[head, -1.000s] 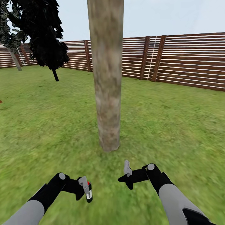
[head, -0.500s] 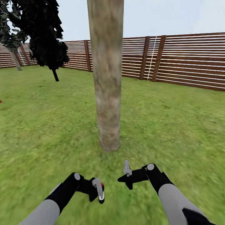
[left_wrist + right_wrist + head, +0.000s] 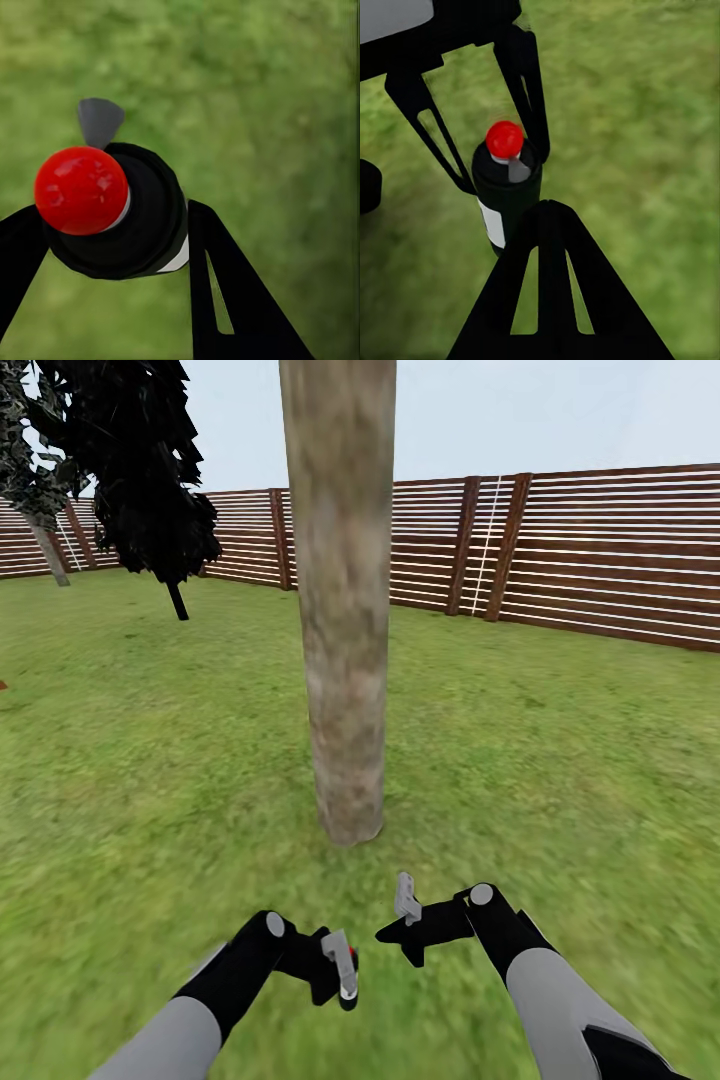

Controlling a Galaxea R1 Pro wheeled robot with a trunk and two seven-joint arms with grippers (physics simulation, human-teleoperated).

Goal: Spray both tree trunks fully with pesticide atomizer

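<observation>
Head view: one thick pale trunk (image 3: 345, 600) is seen rising from the lawn (image 3: 560, 740) straight ahead of both arms. A fence (image 3: 600, 550) is seen behind it, with one thin dark-leaved tree (image 3: 150, 470) and one grey-leaved tree at the left.
Head view, left pincer: the left pincer (image 3: 343, 972) is held low over the grass, near the trunk's foot, with the atomizer (image 3: 346, 978) carried in it, red cap showing.
Head view, right pincer: the right pincer (image 3: 407, 905) is held just beside the left one; whether it is released or clenched cannot be told here.
Left wrist view: the atomizer (image 3: 112, 210) is seen clamped between the two black fingers (image 3: 225, 292), with its red cap (image 3: 81, 190) facing the camera and the grey trigger tab (image 3: 100, 120) beyond it. Blurred grass lies behind.
Right wrist view: the atomizer (image 3: 506, 191) is seen upright in the left pincer (image 3: 484, 127). Both fingers of the right pincer (image 3: 551, 292) are seen in the foreground, grasping nothing; they are closed together at the tips.
Risk, aim: the nozzle's direction cannot be made out, so spray may be wasted on grass rather than landed on the trunk.
Risk, coverage: the bottle is held low, so the upper trunk and its far side are likely to be left uncovered unless the arm is raised and the base moved round.
Risk, grip: the bottle could be turned or dropped if knocked by the right pincer.
Count: one thick trunk, one atomizer, two pincers, one dark tree, one grey-leaved tree, one fence.
</observation>
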